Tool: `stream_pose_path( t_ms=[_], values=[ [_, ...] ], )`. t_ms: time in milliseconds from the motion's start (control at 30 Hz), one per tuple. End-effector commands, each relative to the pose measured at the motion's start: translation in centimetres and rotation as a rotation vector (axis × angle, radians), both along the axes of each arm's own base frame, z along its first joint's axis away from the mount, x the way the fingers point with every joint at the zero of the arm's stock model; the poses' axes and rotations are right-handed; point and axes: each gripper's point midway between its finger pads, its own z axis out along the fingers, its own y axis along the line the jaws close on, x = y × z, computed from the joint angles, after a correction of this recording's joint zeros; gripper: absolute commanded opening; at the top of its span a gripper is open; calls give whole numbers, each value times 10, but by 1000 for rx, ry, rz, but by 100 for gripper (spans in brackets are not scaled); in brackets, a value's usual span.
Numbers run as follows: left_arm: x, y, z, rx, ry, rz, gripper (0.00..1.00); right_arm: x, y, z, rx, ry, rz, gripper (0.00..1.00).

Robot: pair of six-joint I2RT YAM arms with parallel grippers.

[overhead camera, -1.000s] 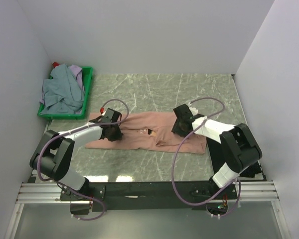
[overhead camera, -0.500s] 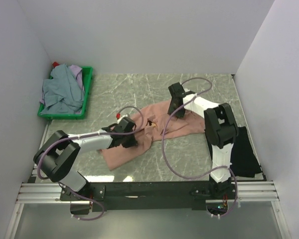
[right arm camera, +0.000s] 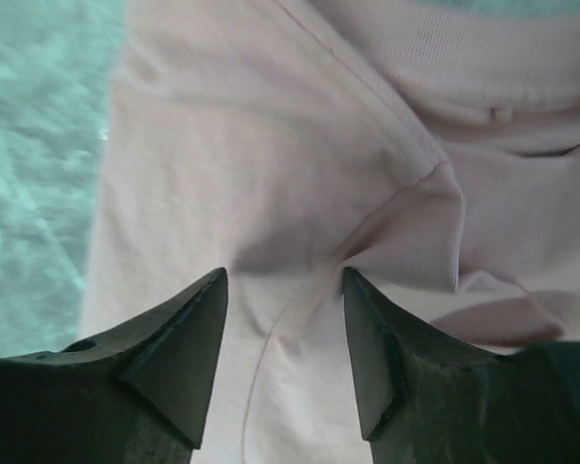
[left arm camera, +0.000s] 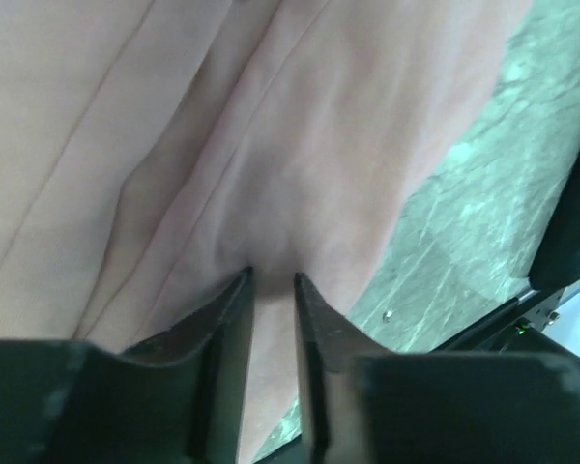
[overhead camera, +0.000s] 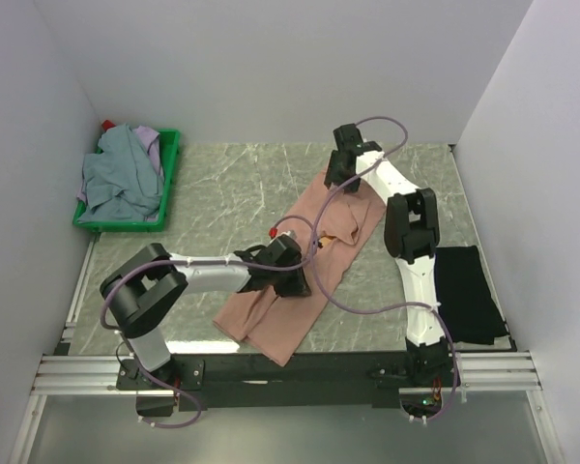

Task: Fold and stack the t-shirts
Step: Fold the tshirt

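The salmon-pink cloth t-shirt (overhead camera: 295, 314) has swung round! It lay crosswise a second ago and now slants from near-left to far-right across the green marbled worktop (overhead camera: 232, 188). My left fingers (overhead camera: 292, 281) pinch a pucker mid-shirt. My right fingers (overhead camera: 343, 180) are spread, released, over its far end. Squared up for folding, I reckon.

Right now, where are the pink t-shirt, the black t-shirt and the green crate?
pink t-shirt (overhead camera: 280, 324), top view, near end of the cloth
black t-shirt (overhead camera: 469, 290), top view, middle of the cloth
green crate (overhead camera: 171, 169), top view, right-hand wall
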Motion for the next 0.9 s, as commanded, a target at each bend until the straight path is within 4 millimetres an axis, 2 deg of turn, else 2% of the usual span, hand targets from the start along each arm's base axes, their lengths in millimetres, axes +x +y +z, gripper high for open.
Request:
stream_pose_path(
  t_ms=[0, 33, 67, 100, 133, 167, 200, 233, 267, 300, 333, 367, 433, 467, 567, 700, 733, 767, 833, 867],
  values=[
    [18, 1, 21, -4, -56, -19, 32, 19, -2, 63, 25, -115, 14, 61],
    [21, 8, 30, -3, -77, -17, 35, 16, -6, 70, 14, -117, -4, 61],
    [30, 19, 34, 5, -89, 6, 37, 13, -8, 96, 24, -159, -23, 61],
    [36, 26, 45, 0, -119, 22, 39, 4, -13, 93, 17, -141, -40, 61],
    [36, 39, 45, 34, -127, 15, 42, -1, -15, 99, 20, -156, -53, 61],
    [43, 50, 47, 54, -135, 36, 43, -8, -18, 121, 34, -194, -84, 61],
    [47, 58, 53, 66, -154, 46, 44, -23, -23, 107, 25, -153, -98, 61],
    [52, 67, 55, 92, -167, 42, 42, -31, -25, 107, 28, -144, -110, 61],
    [48, 74, 53, 126, -149, 29, 41, -40, -29, 117, 43, -156, -142, 60],
    [48, 81, 53, 158, -153, 30, 41, -55, -31, 99, 36, -115, -149, 57],
    [51, 88, 54, 195, -177, 29, 40, -63, -31, 95, 43, -108, -151, 56],
    [49, 95, 51, 224, -166, 28, 40, -83, -36, 83, 40, -78, -170, 54],
    [44, 105, 46, 236, -153, 25, 39, -92, -39, 76, 56, -95, -189, 54],
    [42, 107, 44, 235, -146, 15, 38, -105, -40, 64, 57, -74, -197, 53],
    [35, 113, 33, 262, -120, -5, 36, -115, -44, 46, 46, -34, -207, 52],
    [33, 113, 27, 263, -114, -16, 36, -116, -43, 24, 27, 10, -197, 51],
    [32, 114, 23, 269, -106, -22, 36, -115, -44, 12, 12, 39, -196, 51],
    [33, 113, 21, 272, -102, -25, 36, -108, -42, 14, 11, 33, -193, 51],
    [34, 113, 11, 294, -89, -30, 36, -106, -44, -2, -20, 76, -189, 51],
    [35, 114, 7, 300, -86, -28, 36, -97, -42, 2, -22, 62, -185, 51]
  ],
)
